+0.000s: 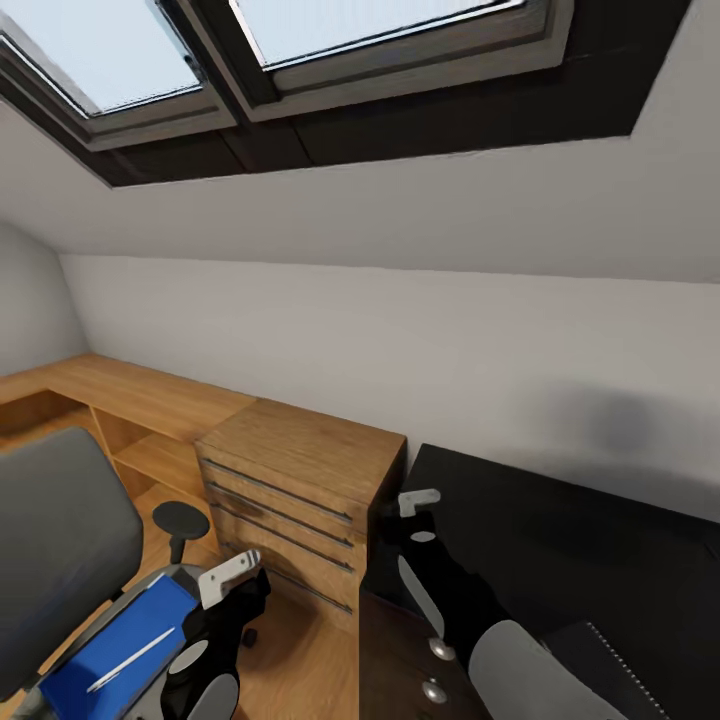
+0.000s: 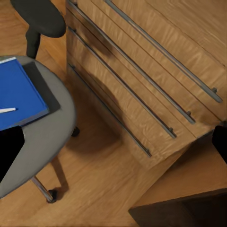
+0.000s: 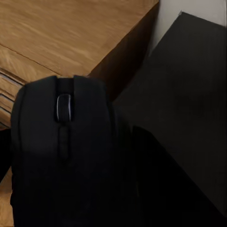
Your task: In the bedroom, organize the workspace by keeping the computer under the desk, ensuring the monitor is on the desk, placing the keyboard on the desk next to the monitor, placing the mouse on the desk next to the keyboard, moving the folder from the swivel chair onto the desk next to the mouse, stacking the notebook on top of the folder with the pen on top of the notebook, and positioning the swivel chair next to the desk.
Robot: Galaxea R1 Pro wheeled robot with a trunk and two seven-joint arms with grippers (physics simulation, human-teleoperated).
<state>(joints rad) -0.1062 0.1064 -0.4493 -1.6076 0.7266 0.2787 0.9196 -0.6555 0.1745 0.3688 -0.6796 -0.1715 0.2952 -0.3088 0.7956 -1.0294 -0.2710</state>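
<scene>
Right wrist view shows the mouse (image 3: 66,151) filling the near field, scroll wheel up, so the right tool (image 1: 418,518) appears to be closed on it, though the fingers themselves are hidden behind its dark body; it is carried over the near corner of the black counter (image 1: 580,530), beside the light wooden chest (image 1: 300,490). The mouse looks light, rigid and smooth-shelled, so I judge it apt to slip or twist; gripping across its flanks near the middle suits it, and it should be set down flat rather than dropped. In the head view the left tool (image 1: 230,580) hangs just beside the swivel chair (image 1: 60,540), and I cannot tell how wide it stands. On the seat lies the folder (image 1: 120,650), with the pen (image 1: 130,660) lying across it. The folder is thin, stiff and broad, so it should be taken at an edge overhanging the seat and kept level, or the pen will likely roll off. A notebook (image 1: 610,670) corner shows at the counter's near right.
</scene>
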